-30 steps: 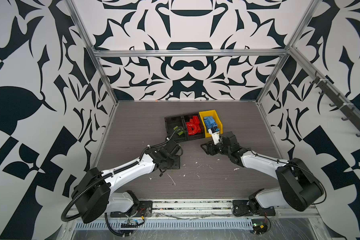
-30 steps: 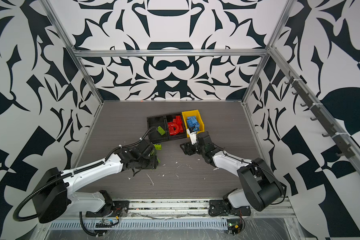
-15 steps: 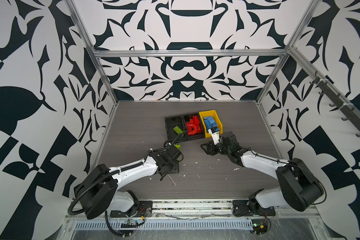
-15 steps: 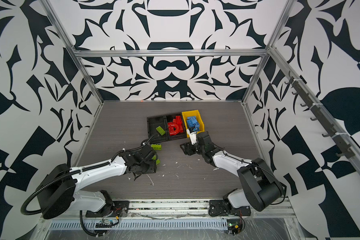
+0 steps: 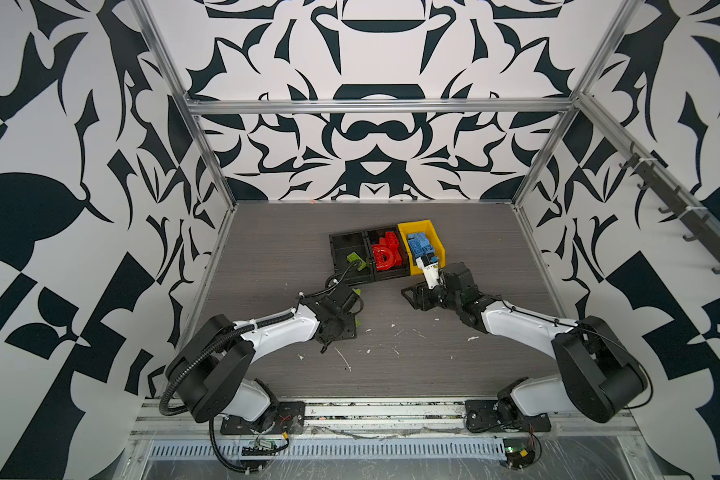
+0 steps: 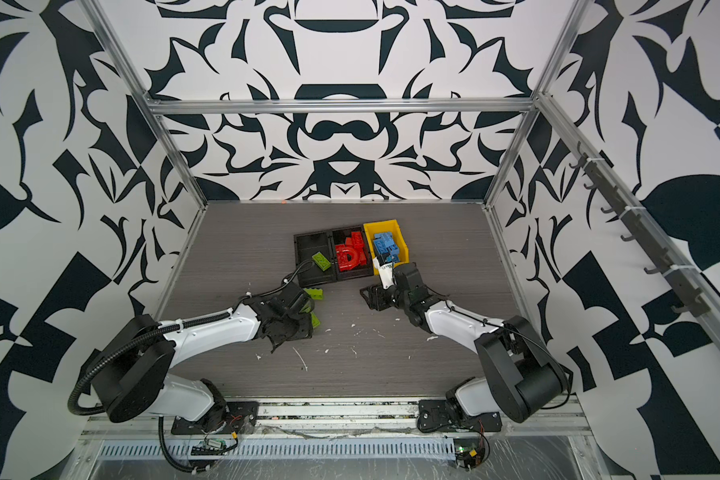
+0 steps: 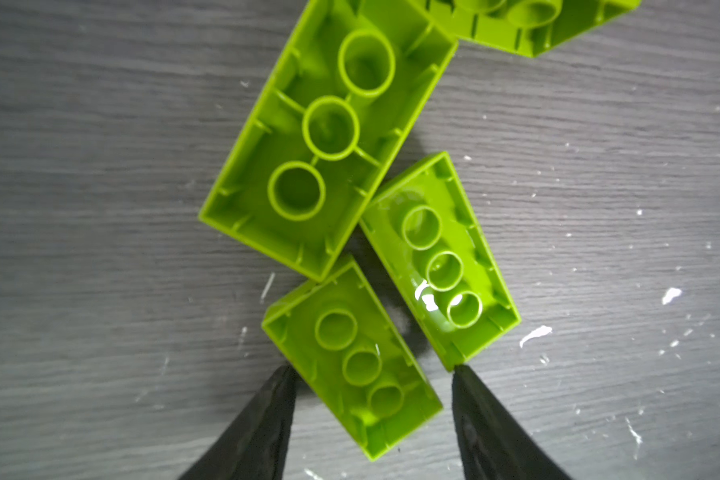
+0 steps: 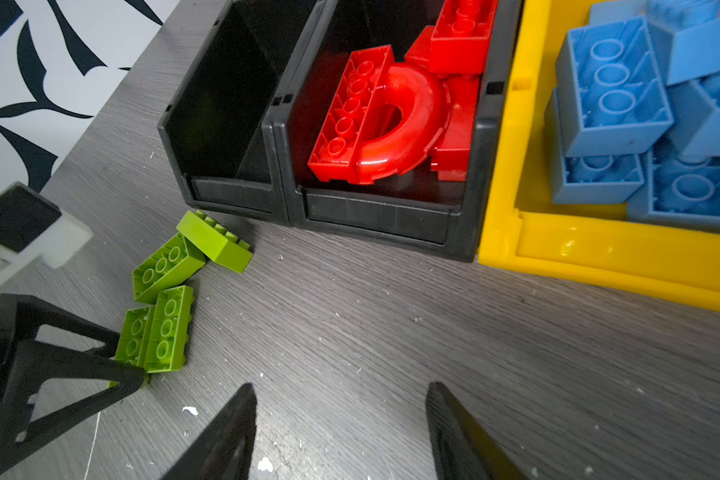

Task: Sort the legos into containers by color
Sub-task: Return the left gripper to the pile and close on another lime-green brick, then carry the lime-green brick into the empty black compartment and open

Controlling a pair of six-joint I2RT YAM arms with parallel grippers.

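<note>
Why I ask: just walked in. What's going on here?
Colour sorting is under way. Red bricks occupy the middle black bin, blue bricks the yellow bin; one green brick lies in the other black bin. The open left gripper straddles a loose green brick; the right gripper hangs open, empty.

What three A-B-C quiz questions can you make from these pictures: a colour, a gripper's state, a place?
1. The arch piece is: A red B green C blue.
2. The right gripper is: A shut tight B open and empty C shut on the arch piece.
3. The blue bricks lie: A under the arch piece B in the right gripper C in the yellow bin.
Answers: 1 A, its curve shows red. 2 B, its jaws stand apart with nothing between. 3 C, they fill that bin.
</note>
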